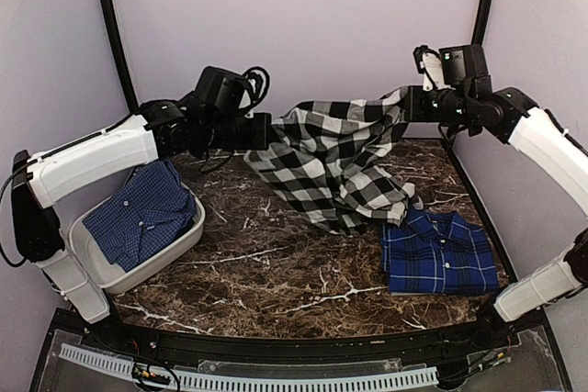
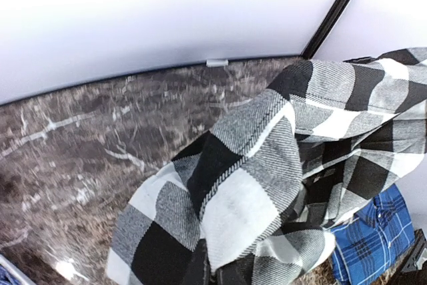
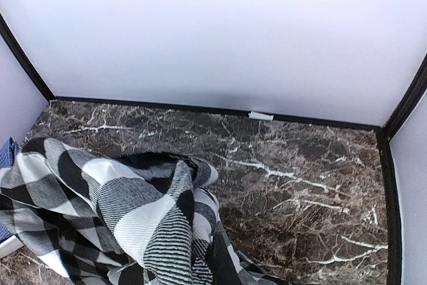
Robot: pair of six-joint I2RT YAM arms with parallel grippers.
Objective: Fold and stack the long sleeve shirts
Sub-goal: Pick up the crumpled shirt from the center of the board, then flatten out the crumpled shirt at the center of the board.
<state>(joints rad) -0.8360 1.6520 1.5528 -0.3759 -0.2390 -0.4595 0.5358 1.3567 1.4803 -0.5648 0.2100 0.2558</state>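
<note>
**Dark marble table point(image 1: 276, 273): checked shirt held up between both arms**

Dark, white-veined marble covers the work surface, closed in by pale lilac walls with black corner posts.

1. Left gripper point(image 1: 265, 132): clenched on one edge of the checked shirt point(image 1: 335, 167), raised above the far left part of the table. In its wrist view the cloth drapes over the fingers and hides most of them.
2. Right gripper point(image 1: 411, 104): grasping the opposite edge of the same shirt, raised near the far right corner (its fingers are covered in the wrist view; the grip is read from the overhead view, where the fabric runs taut into it).
3. Checked shirt: black and white, spanning the gap between the two grippers. It sags in the middle, and its lower folds rest on the table below and between them.
4. Blue plaid shirt point(image 1: 436, 252): folded flat on the table, below the right gripper and nearer the arm bases. The checked shirt's lowest fold touches or overlaps its far left corner.
5. White bin point(image 1: 188, 236): below the left gripper, on its near side. It holds a finer-checked blue shirt point(image 1: 147, 213) lying loosely, with collar and buttons showing.
</note>
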